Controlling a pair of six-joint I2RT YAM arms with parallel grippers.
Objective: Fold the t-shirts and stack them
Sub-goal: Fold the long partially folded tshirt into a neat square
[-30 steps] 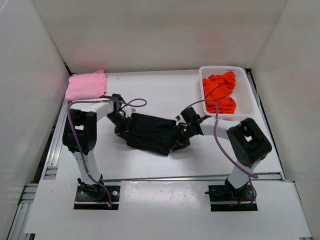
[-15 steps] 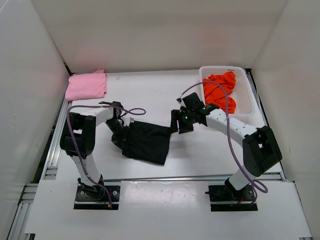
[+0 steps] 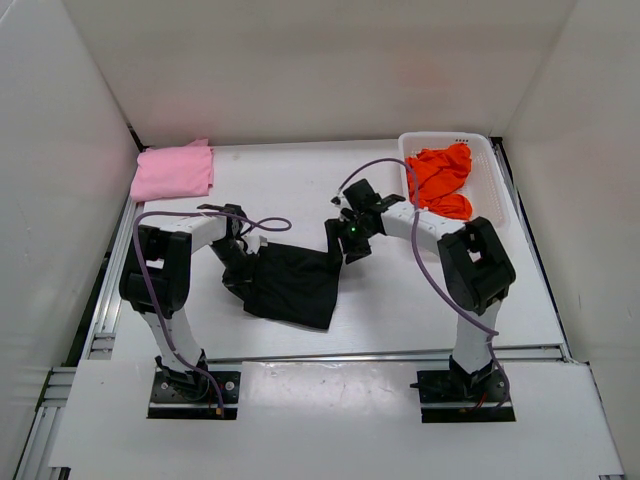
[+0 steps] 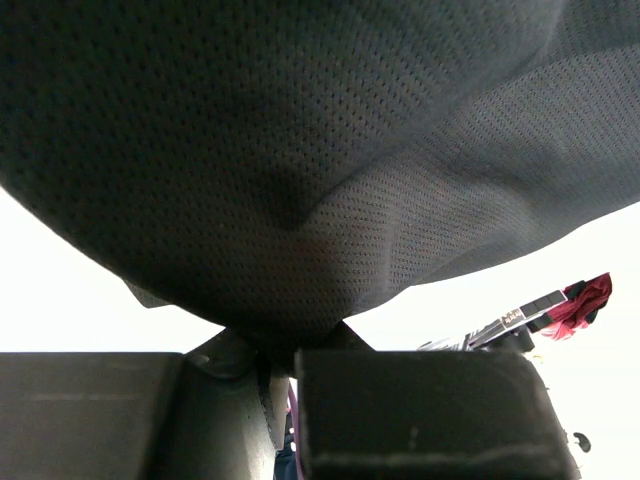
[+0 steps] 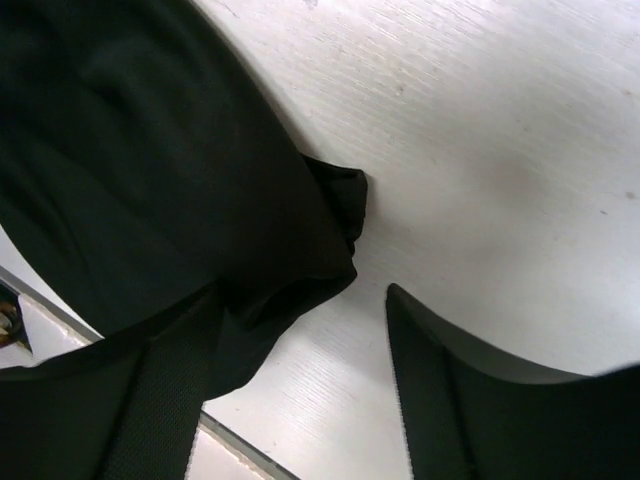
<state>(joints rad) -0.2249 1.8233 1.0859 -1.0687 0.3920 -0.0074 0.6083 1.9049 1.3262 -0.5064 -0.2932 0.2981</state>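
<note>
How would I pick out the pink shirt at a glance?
Look to the far left corner of the white table. There lies the light pink t-shirt, folded flat. The black t-shirt lies spread mid-table; the orange t-shirt is bunched in a basket.

The black t-shirt (image 3: 292,283) is plain, with a fine dotted weave up close. The pink t-shirt (image 3: 173,171) is light and plain, the orange t-shirt (image 3: 440,178) bright. The basket (image 3: 487,180) and the table (image 3: 300,180) are white.
</note>
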